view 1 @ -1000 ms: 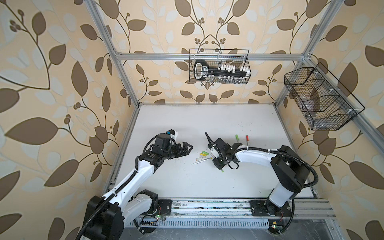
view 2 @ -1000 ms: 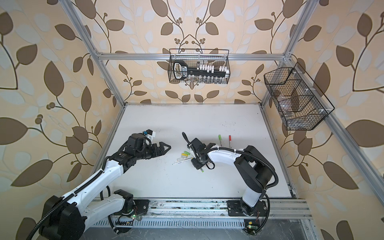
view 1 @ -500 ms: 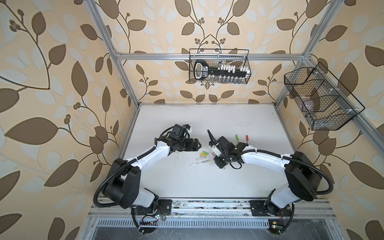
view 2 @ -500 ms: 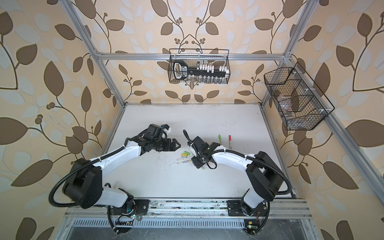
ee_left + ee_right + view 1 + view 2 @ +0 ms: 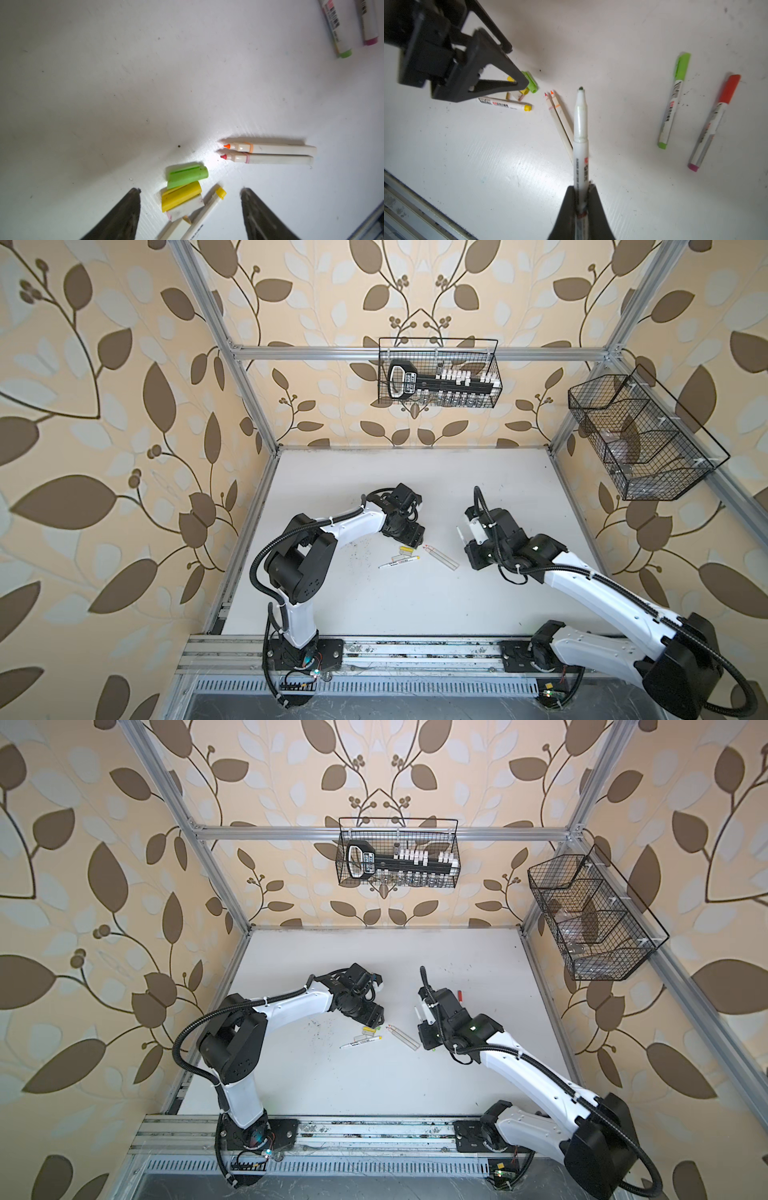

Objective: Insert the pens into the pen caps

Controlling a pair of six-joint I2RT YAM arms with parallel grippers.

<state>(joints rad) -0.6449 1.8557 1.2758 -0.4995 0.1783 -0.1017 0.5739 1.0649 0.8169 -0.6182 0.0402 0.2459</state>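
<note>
My right gripper (image 5: 581, 188) is shut on a white uncapped pen (image 5: 580, 128) with a dark green tip, held above the table. My left gripper (image 5: 190, 190) hangs open over a cluster of pen caps: a green cap (image 5: 187, 174), a yellow cap (image 5: 180, 196) and a whitish cap (image 5: 185, 208). Its fingers straddle them without touching. A pen with a yellow end (image 5: 205, 209) lies beside the caps. Two translucent pens (image 5: 270, 153) with orange and red tips lie side by side nearby. In a top view the left gripper (image 5: 409, 537) stands just behind the yellow cap (image 5: 407, 549).
A green-capped pen (image 5: 672, 101) and a red-capped pen (image 5: 714, 122) lie apart on the white table (image 5: 374, 605), on the right arm's side. Two wire baskets (image 5: 438, 373) hang on the walls, above the table. A metal rail (image 5: 395, 655) runs along the front edge.
The left arm has swung in over the caps and its jaws have narrowed a little. The right gripper has closed on the green-tipped pen and drawn back to the right with it.
</note>
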